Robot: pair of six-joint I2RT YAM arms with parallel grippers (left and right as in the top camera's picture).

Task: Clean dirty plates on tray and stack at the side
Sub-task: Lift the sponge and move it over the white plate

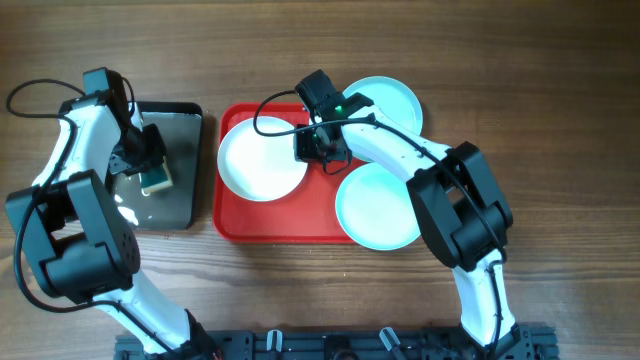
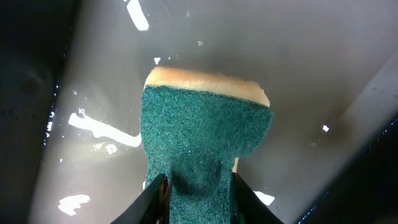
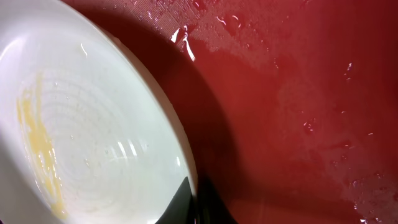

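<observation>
Turquoise plate (image 1: 378, 205) nearest the arm bases, lying across the right rim of the red tray (image 1: 280, 222), part on, part off; cream-white plate (image 1: 262, 158) flat in the tray's left half, yellow smear inside; right gripper (image 1: 322, 148) at that plate's right rim, jaws pressed together, can't tell if rim is nipped; left gripper (image 1: 150, 162) over dark metal tray (image 1: 185, 195), pinching green-and-yellow sponge (image 2: 205, 124); metal tray wet, glare spots; second turquoise plate (image 1: 385, 100) farthest, by tray's far right corner.
</observation>
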